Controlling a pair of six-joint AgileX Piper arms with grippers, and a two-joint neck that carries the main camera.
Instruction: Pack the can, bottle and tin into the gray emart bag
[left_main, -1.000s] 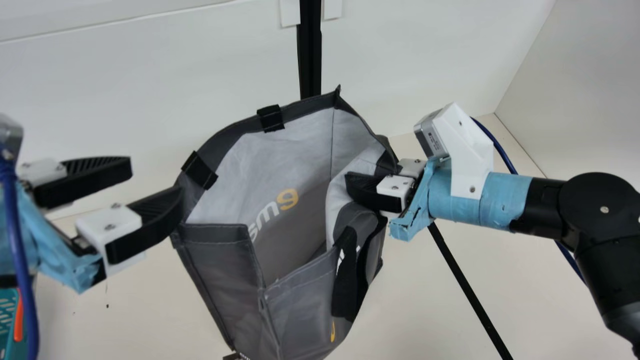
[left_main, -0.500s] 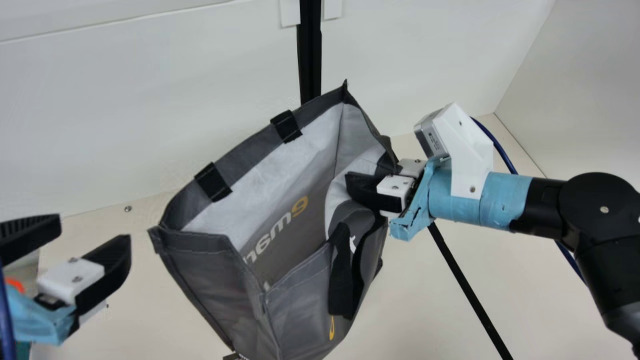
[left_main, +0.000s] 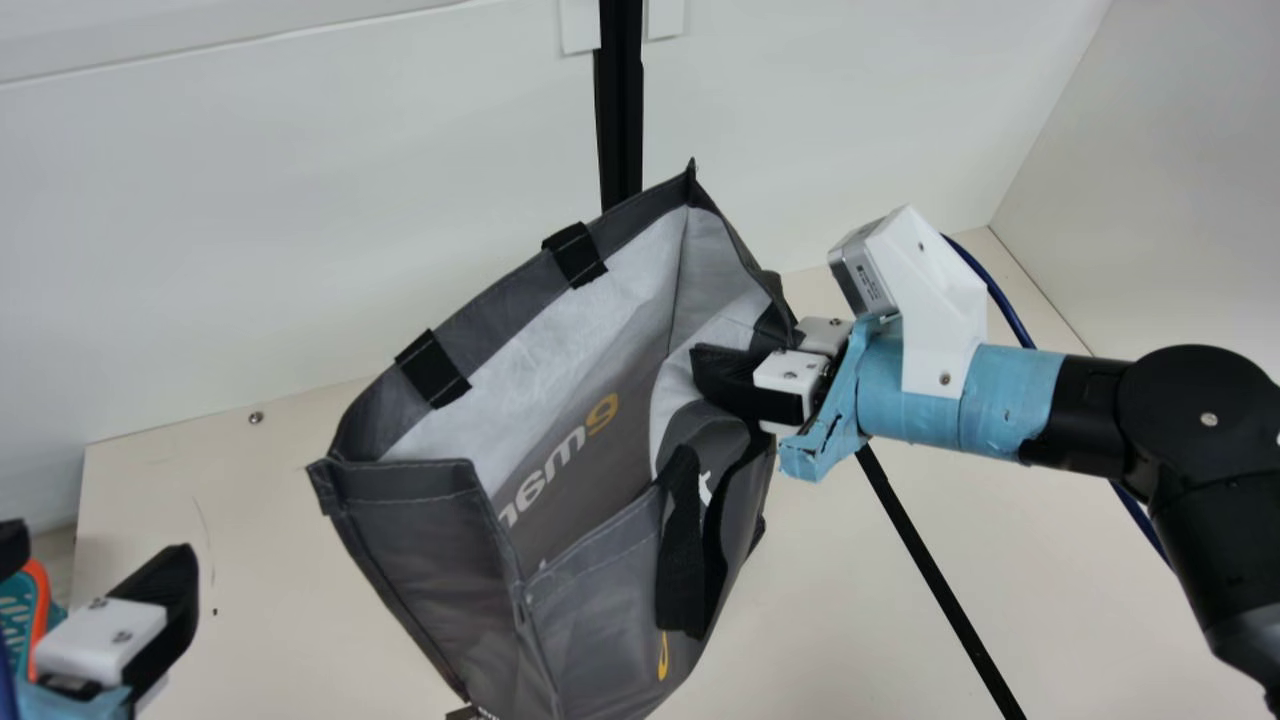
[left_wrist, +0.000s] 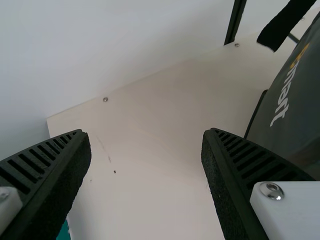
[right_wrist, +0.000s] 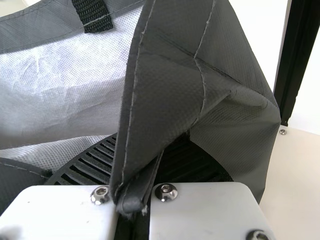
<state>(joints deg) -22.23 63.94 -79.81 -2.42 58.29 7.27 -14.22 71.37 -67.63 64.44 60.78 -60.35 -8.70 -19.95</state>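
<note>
Bag (left_main: 430, 560), open rim (left_main: 502, 310), gap to left fingers (left_main: 180, 590)

Main view looks down; wrist views share bag (left_main: 565, 450).

The gray bag (left_wrist: 295, 115) reads — fairly legibly — "emart".

Lab-like booth with white walls (left_main: 250, 250)
</note>
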